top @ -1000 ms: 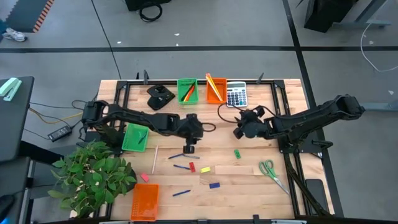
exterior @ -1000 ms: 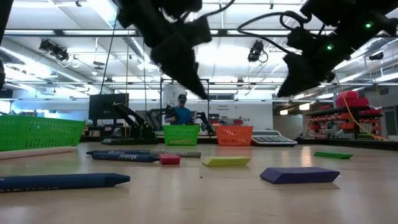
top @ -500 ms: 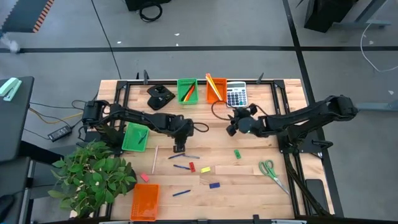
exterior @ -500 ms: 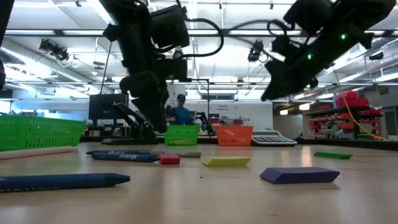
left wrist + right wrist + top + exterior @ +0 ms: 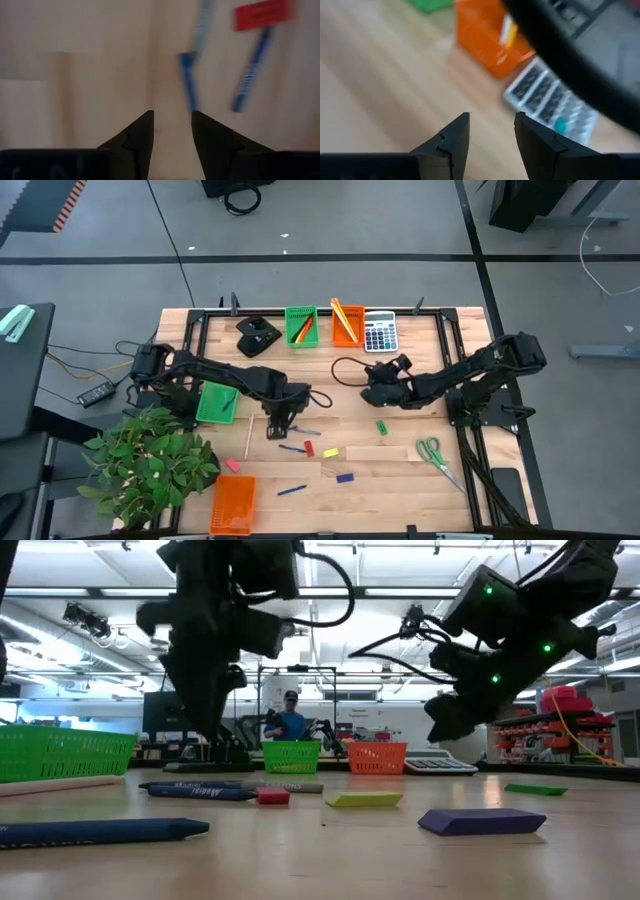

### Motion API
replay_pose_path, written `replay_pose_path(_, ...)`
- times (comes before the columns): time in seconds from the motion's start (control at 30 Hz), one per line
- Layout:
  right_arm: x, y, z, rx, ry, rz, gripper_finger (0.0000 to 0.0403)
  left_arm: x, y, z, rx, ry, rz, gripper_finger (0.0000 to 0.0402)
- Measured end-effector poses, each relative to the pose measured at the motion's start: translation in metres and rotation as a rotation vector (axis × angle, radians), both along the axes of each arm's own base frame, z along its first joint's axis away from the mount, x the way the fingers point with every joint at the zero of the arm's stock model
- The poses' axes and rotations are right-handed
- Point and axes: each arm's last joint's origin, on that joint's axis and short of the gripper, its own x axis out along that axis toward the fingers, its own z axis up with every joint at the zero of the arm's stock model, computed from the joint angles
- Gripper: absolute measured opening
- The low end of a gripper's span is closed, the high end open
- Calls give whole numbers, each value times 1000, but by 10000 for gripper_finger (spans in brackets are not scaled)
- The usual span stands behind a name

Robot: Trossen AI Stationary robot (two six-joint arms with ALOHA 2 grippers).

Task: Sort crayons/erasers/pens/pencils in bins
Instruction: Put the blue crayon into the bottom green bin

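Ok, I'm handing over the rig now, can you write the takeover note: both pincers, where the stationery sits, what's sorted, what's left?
Left pincer: open, empty, low over the loose blue pens at table centre.
Right pincer: open, empty, hovering mid-table, facing the grey calculator.
Sorted: sticks already in the far green plastic bin and far orange plastic bin; one stick in the left green bin.
The near orange bin looks empty.
Left on the table: pale wooden pencil, red eraser block, yellow eraser, blue eraser, green eraser, pink eraser, another blue pen.
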Motion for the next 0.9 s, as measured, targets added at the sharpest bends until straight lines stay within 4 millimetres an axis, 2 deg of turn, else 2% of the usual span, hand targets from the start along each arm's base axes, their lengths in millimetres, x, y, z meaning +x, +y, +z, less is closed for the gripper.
replay_pose_path(0.2,0,-10,22,-109,-44,-27,162,1,-19,0,-67,-20,2,146)
replay_pose_path(0.4,2,-26,40,-140,-53,11,162,10,-27,3,23,-142,24,140)
replay_pose_path(0.63,3,-37,44,-111,-30,91,162,13,-27,-7,73,-122,119,144)
replay_pose_path(0.9,4,-38,43,-82,-25,145,162,16,-36,-35,56,-18,124,143)
